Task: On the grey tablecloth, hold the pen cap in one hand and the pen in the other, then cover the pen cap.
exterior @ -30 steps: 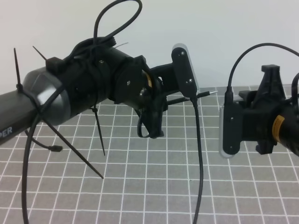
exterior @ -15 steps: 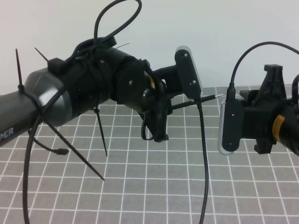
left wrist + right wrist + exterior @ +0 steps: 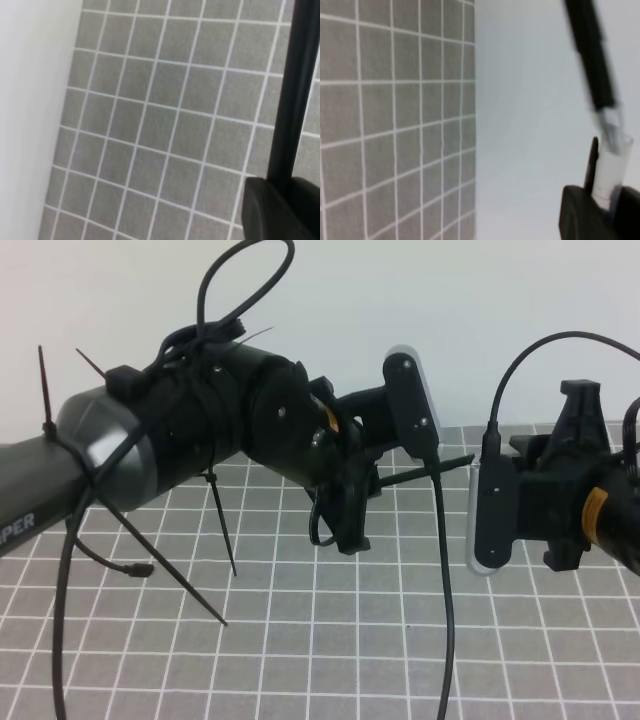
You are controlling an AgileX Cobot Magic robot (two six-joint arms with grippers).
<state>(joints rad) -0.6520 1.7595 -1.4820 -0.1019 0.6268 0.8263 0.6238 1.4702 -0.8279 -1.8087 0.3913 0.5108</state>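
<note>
**Desk:** What do we have above the grey tablecloth [image 3: 330, 640] at this moment?

**Photo:** We see two arms meeting in mid-air over the grid of white lines. The left claw [image 3: 350, 502] is clamped on the pen [image 3: 425, 470], a thin black stick that points from that claw toward the right arm. In the left wrist view we see the pen [image 3: 292, 95] as a dark bar rising from the black claw body at the lower right, with the tablecloth [image 3: 150, 125] behind it.

**Desk:** And the pen cap?

**Photo:** We find it in the right wrist view: the pen cap [image 3: 611, 170], a pale translucent tube, stands up out of the right claw [image 3: 600, 210], which is closed on its lower end. The pen [image 3: 590, 55] comes down from the top of that view, and its silvery tip meets the open mouth of the cap; whether it has gone inside we cannot tell, as the picture is blurred there.

**Desk:** Does the high view show the cap?

**Photo:** No. There the right arm's camera housing [image 3: 495, 510] stands in front of it, just right of the pen's end. A black cable [image 3: 445, 600] hangs down past the pen toward the tablecloth, and loose cable ties [image 3: 160, 565] stick out from the left arm, well left of the pen.
</note>
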